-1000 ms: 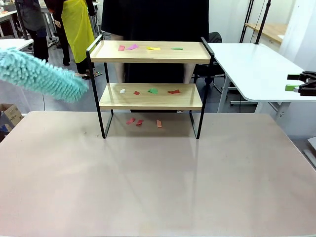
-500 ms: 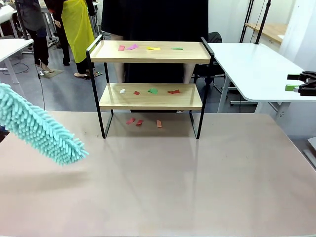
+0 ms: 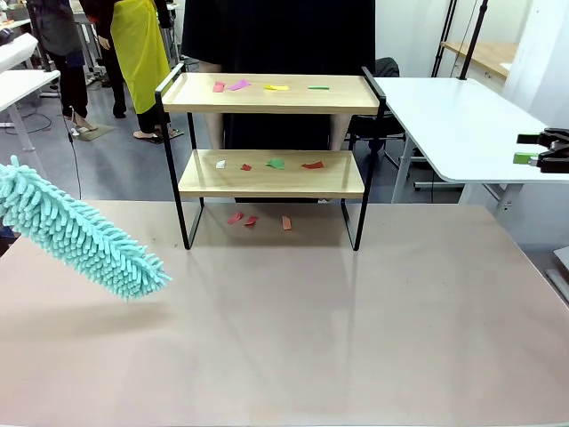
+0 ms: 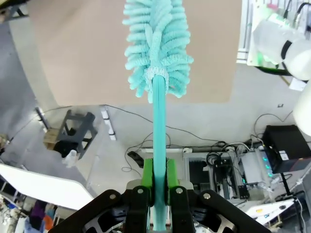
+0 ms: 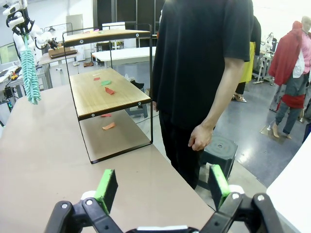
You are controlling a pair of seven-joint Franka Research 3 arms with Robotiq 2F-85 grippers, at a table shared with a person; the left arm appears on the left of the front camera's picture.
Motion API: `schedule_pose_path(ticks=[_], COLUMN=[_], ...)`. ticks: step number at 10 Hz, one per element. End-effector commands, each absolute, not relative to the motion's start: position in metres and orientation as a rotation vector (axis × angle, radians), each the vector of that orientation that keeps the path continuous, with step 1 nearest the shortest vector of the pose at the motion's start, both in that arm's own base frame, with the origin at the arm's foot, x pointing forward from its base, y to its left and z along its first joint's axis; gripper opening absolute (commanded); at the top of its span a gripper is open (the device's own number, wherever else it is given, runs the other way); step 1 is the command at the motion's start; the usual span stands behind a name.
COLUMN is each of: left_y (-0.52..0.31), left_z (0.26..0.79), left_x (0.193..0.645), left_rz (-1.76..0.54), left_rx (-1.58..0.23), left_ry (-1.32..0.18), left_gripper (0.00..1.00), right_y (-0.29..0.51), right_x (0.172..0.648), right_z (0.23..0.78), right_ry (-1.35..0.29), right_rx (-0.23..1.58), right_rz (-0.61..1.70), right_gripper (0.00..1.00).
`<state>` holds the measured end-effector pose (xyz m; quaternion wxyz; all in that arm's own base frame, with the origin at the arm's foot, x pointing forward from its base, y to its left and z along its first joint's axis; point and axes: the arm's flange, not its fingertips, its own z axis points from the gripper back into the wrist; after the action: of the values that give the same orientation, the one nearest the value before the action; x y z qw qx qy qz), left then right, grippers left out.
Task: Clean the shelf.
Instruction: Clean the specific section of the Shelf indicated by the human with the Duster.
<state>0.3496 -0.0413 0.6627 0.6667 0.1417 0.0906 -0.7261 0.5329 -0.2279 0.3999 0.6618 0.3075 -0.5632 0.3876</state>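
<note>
Front view, bench entry. A small two-tier shelf [image 3: 347, 94], two light wooden boards in a thin black metal frame, stood upright at the far middle of the beige table [image 3: 311, 338], with its legs on the tabletop. Small coloured paper scraps [image 3: 276, 164] lay on the top board, on the lower board and on the tabletop between the legs. A fluffy teal microfibre duster [image 3: 84, 236] hung tilted over the table's left part, tip lowest and pointing right. It was well apart from the shelf and nearer the camera than it, and its shadow lay on the tabletop beneath.

Left wrist view: the left gripper [image 4: 159, 177] was clamped on the duster's teal handle [image 4: 158, 126], with a green pad [image 4: 147, 174] pressed to either side. The handle ran straight out from the jaws to the fluffy head.

Right wrist view: the right gripper [image 5: 160, 187] had its jaws spread wide, with nothing between the green pads (shelf seen from its end here, off to the left). A person in a black shirt [image 5: 204, 58] stood at the table's far edge beside the shelf, one hand [image 5: 200, 137] hanging loose. Seen from the front, this gripper sat at the right edge of the picture, by a white side table [image 3: 453, 116].
</note>
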Motion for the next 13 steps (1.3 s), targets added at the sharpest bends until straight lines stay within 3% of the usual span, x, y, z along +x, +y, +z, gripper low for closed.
schedule_pose_path(ticks=[1,13], left_y=[-0.0484,-0.0484], left_z=[0.669,0.669], left_x=[0.3456,0.3456], left_rz=[-1.65,-1.65], left_rx=[0.317,0.317], left_ry=[0.225,0.225], left_gripper=[0.13,0.13], right_y=[-0.226,-0.226], right_x=[0.5342,0.5342], right_z=[0.4025,0.4025], right_ry=[-1.279,-1.279], right_rx=[0.693,0.693], right_rz=[0.879,0.879], right_gripper=[1.0,1.0])
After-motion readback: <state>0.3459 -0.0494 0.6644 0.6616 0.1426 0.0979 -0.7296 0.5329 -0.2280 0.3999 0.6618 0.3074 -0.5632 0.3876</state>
